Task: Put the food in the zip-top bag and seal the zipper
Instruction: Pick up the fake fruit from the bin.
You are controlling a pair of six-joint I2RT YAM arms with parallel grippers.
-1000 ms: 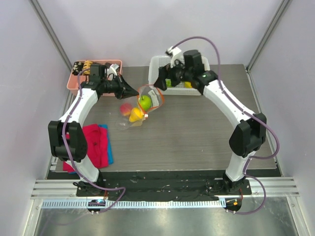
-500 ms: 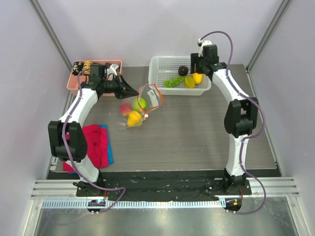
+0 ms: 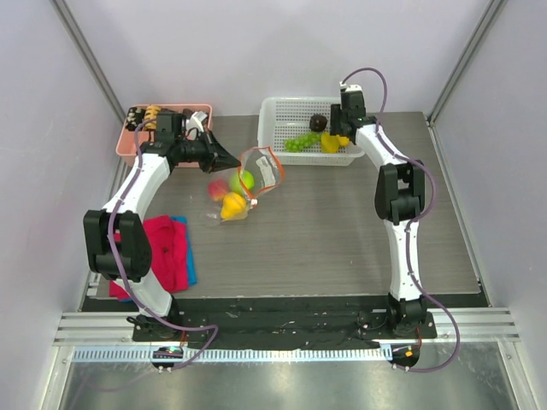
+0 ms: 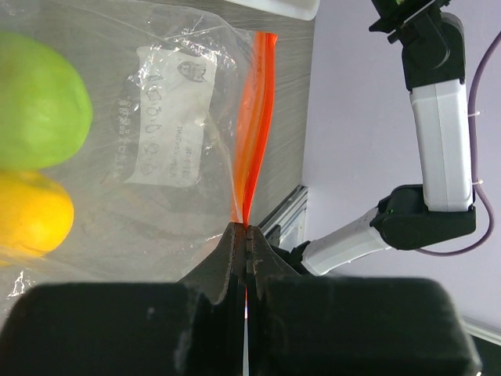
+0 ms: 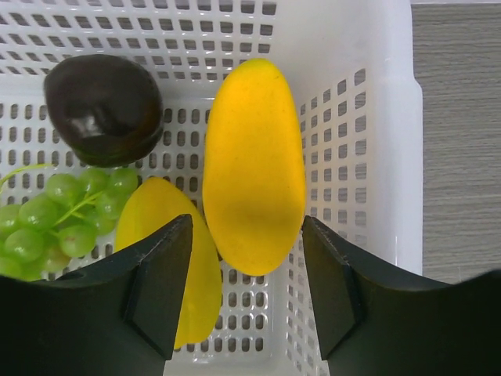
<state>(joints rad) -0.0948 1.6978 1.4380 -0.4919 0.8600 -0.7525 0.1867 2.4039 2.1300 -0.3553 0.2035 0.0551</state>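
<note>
Straddling a lemon point(image 5: 254, 168) — right end effector point(image 5: 246, 227) (wrist view only).

Item: white perforated plastic basket point(image 3: 278, 115), 12 o'clock. Pink plastic bin point(image 3: 125, 147), 10 o'clock. Red folded cloth point(image 3: 167, 248), 8 o'clock.

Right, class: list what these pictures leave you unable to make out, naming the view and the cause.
Left wrist: green apple cut off by the left edge.
Right wrist: grapes cut by the left edge and partly behind a finger.
Top: contents of the pink bin too small.
Right wrist: whether the right gripper touches the lemon.
</note>
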